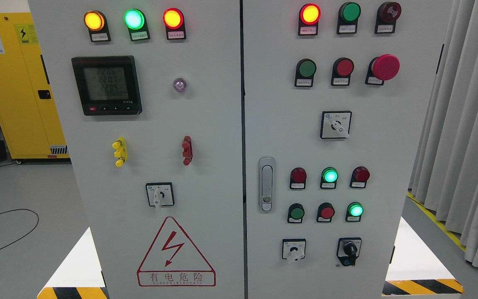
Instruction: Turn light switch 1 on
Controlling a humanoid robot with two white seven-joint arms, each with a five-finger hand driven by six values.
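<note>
Yellow cabinet (19, 83): stands at the far left of the frame, behind the big box, with warning stickers near its top.
Black cable (10, 232): curls on the grey floor at the lower left.
Big white control box (222, 166): fills the middle of the frame and has two doors side by side.
Left door top lights: an orange light (93, 20), a bright green light (133, 19) and an orange-red light (173, 18) glow in a row.
Meter screen (107, 85): a black box with grey numbers, under those lights; the numbers are too blurry to read.
Small purple light (179, 84): sits to the right of the meter.
Yellow handle (119, 152) and red handle (187, 150): near the middle of the left door, well apart.
Small white knob (159, 195): below the handles, pointing down.
Red danger triangle (175, 253): at the bottom of the left door, with a lightning bolt inside.
Silver door latch (266, 184): on the left edge of the right door.
Right door buttons: a lit red light (309, 14) at the top, a big red mushroom button (385, 67) at the upper right, two glowing green buttons (329, 176) (355, 210) lower down.
Switches on the right door: a white turn switch (336, 124) in the middle, another white turn switch (293, 249) and a black turn switch (349, 250) at the bottom.
Light switch 1: I cannot tell which one it is, the labels are too small.
Grey curtain (463, 133): hangs at the far right.
Robot hands: neither one shows in the frame, so I cannot tell how open they are or what they hold.
</note>
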